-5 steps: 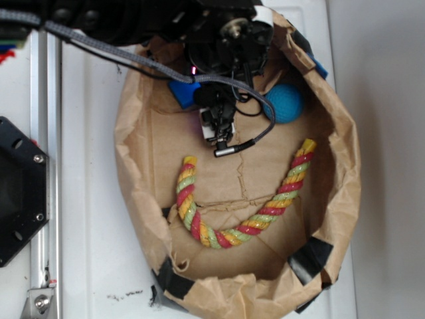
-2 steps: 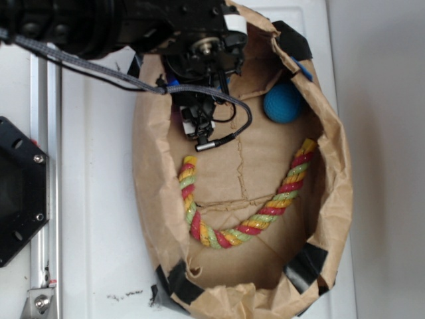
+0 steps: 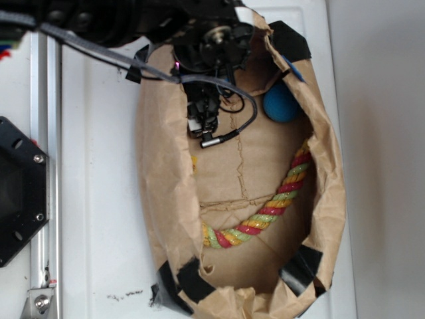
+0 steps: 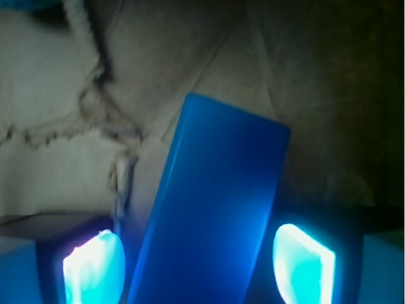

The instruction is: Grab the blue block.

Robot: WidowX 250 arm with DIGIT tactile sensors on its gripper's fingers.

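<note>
In the wrist view the blue block (image 4: 215,209), a smooth medium-blue bar, lies tilted on the brown paper floor and runs down between my two glowing fingers. My gripper (image 4: 199,266) straddles it, open, with a narrow dark gap showing on each side of the bar. The left pad (image 4: 93,269) and the right pad (image 4: 304,266) both stand just clear of it. In the exterior view my gripper (image 3: 202,123) hangs low inside the paper bag (image 3: 159,193) near its upper left wall. There the arm hides the block.
A teal-blue dimpled ball (image 3: 282,106) rests against the bag's upper right wall. A red, yellow and green rope (image 3: 265,212) curves along the bag's floor below the gripper. Black tape patches (image 3: 189,279) hold the bag's rim. A black mount (image 3: 16,193) sits at the left.
The gripper shifted left and settled over the block, which showed beside the arm a second ago. The bag's left wall has folded inward and now covers the rope's left end.
</note>
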